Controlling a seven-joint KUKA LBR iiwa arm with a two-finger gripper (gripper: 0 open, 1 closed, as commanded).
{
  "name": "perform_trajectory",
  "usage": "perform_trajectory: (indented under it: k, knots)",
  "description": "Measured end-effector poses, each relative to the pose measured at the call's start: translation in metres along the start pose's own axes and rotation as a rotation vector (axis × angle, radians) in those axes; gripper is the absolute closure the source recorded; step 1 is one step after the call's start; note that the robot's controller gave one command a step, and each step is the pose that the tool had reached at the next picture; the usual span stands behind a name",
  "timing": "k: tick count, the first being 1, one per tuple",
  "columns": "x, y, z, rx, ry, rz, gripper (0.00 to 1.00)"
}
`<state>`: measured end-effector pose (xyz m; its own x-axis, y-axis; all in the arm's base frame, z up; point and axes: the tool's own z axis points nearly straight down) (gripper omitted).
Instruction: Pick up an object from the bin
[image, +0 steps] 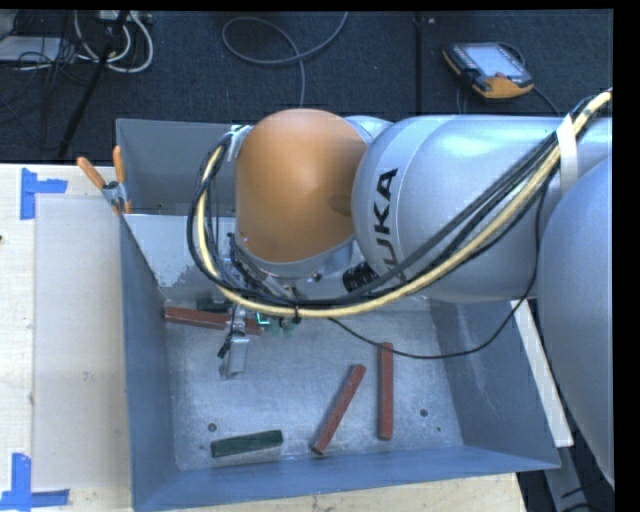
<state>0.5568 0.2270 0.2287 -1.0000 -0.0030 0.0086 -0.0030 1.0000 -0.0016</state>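
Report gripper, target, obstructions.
Gripper low, left side of bin, beside brown stick. Two red-brown sticks, green bar lie apart, not obstructing.

- I am seeing light falling from above, brightening the top of the arm (470, 200) and its orange cover (295, 180).
- Soft white glare is spreading along the arm's silver casing, strongest towards the right and far side.
- The arm is casting a broad shadow over the far part of the bin (145, 400) floor, under the orange cover.
- The near part of the bin floor is lying evenly lit, and the brown sticks (338, 408) there are throwing only thin shadows.
- The carpet (330, 60) beyond the bin's far wall is sitting in deep gloom.
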Motion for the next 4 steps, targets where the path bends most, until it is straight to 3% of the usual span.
perform_trajectory:
  k: [1, 2, 3, 4]
  knots:
    - [-0.002, -0.001, -0.005, -0.002, -0.008, 0.004, 0.00]
    - [-0.016, -0.002, 0.036, -0.005, -0.016, 0.023, 0.00]
    - [-0.030, -0.005, 0.095, -0.001, -0.007, 0.038, 0.00]
    - [-0.047, -0.013, 0.123, -0.001, -0.010, -0.101, 0.00]
